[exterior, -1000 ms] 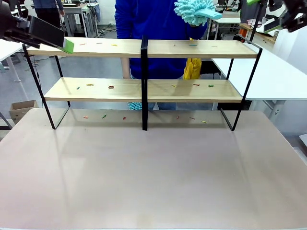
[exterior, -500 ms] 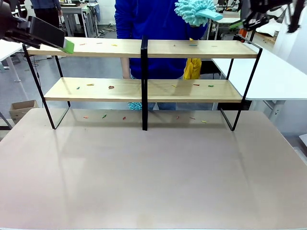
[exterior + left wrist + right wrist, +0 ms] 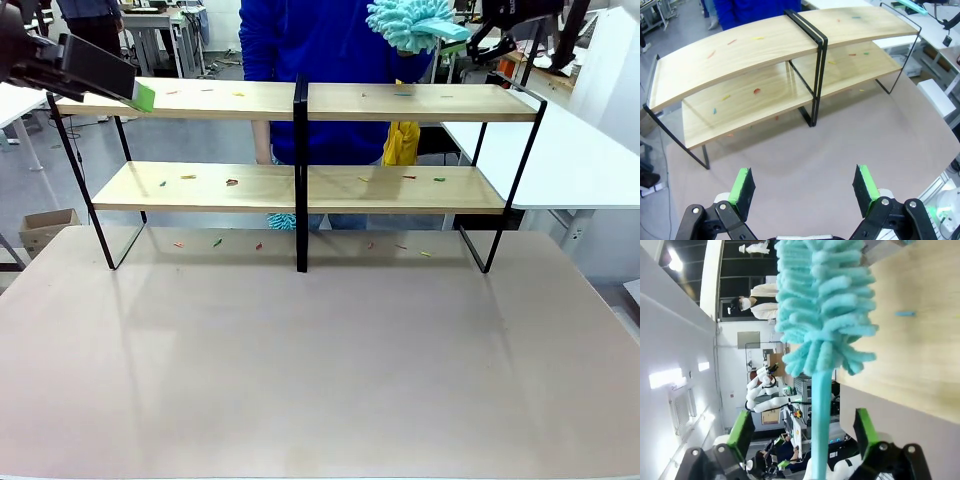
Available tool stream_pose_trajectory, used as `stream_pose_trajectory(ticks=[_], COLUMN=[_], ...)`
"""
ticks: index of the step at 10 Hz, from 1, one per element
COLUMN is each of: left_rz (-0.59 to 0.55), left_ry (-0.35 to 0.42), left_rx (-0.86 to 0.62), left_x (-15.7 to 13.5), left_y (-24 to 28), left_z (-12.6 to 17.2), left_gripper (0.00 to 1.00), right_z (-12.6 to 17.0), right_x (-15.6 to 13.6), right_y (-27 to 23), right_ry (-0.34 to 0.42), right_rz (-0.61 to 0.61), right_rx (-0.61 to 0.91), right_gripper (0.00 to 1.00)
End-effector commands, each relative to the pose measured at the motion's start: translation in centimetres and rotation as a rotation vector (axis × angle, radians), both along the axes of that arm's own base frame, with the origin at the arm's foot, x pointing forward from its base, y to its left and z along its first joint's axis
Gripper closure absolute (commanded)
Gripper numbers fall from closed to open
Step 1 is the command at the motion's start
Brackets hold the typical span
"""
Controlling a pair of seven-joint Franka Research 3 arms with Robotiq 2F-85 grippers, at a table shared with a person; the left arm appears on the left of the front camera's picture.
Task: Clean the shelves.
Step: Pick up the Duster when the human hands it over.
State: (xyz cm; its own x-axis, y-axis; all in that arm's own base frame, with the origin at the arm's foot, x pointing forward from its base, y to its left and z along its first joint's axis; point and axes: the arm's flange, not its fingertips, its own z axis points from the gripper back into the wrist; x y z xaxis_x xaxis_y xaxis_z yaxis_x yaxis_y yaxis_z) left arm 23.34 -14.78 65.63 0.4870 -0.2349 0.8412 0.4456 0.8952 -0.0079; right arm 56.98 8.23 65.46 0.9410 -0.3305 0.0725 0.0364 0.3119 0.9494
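Shelves (image 3: 400, 101): two light-wood tiers in a black frame, set across the far half of the table (image 3: 320, 380), at mid-height of the front frame. Small coloured scraps are scattered on both boards and on the tabletop beneath.

Left gripper (image 3: 805, 182): fingers spread wide, nothing held between the green pads. It is seen at the upper left of the front frame, one pad just beside the left end of the top board.

Right gripper (image 3: 802, 431): jaws spread fully, at the upper right of the front frame, above the right end of the top tier. The handle (image 3: 821, 410) of a turquoise duster (image 3: 822, 305) is seen in the gap between the pads, touched by neither.

Person in blue top (image 3: 330, 40): stood behind the shelves.
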Motion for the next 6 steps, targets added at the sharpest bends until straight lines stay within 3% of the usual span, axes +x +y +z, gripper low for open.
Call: stream_pose_trajectory(ticks=[1,2,3,4,5,6], left_rz=[0.002,0.002,0.002,0.002,0.002,0.002], left_ry=[-0.004,-0.004,-0.004,-0.004,-0.004,-0.004], left_rx=[0.001,0.001,0.001,0.001,0.001,0.001], left_x=[-0.12,-0.12,-0.12,-0.12,-0.12,-0.12], left_y=[0.03,0.03,0.03,0.03,0.03,0.03], left_z=[0.02,0.02,0.02,0.02,0.02,0.02], left_gripper=[0.0,0.0,0.0,0.0,0.0,0.0], right_z=[-0.56,-0.65,-0.45,-0.15,-0.03,-0.16], right_x=[-0.18,-0.28,-0.59,-0.84,-0.93,-0.98], right_y=[-0.35,-0.24,-0.19,-0.14,-0.16,-0.09], right_ry=[-0.023,-0.022,-0.034,-0.046,-0.049,-0.045], right_rz=[0.035,0.037,0.054,0.059,0.058,0.057], right_rx=[0.026,0.028,0.016,0.018,0.017,0.012], right_gripper=[0.0,0.0,0.56,0.56,1.0,0.61])
